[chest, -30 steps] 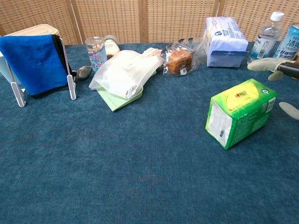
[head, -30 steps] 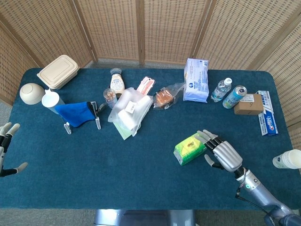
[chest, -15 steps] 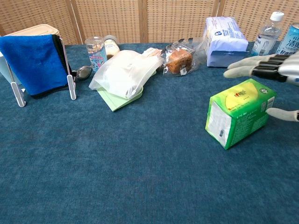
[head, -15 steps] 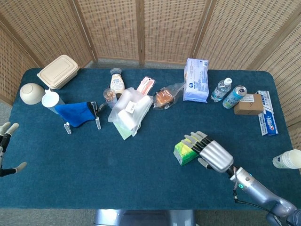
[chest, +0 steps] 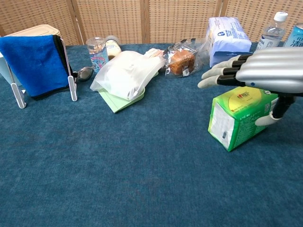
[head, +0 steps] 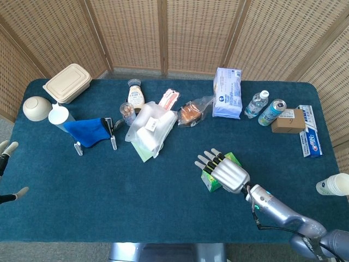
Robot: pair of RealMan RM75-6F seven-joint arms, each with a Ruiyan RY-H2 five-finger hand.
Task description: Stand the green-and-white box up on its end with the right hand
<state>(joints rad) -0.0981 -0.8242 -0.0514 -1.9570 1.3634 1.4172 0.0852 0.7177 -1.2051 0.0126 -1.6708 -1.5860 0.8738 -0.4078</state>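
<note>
The green-and-white box (head: 210,183) (chest: 238,118) lies on its long side on the blue table cloth, right of centre. My right hand (head: 226,172) (chest: 265,71) hovers flat over the box's top, fingers stretched out and apart toward the left. In the chest view its thumb (chest: 271,118) hangs beside the box's right end; I cannot tell whether it touches. The hand covers most of the box in the head view. My left hand (head: 5,148) shows only as spread fingertips at the far left edge, holding nothing.
Behind the box lie a white tissue pack (chest: 228,40), a wrapped bun (chest: 182,60) and a white plastic bag (chest: 124,68). A water bottle (head: 256,103), a can (head: 271,112) and a brown carton (head: 288,120) stand at the back right. A blue cloth on a rack (chest: 34,64) is at the left.
My right hand has swept leftward from beside the box's right end to above its top. The box has not moved. The left hand has slid slightly further out of view.
</note>
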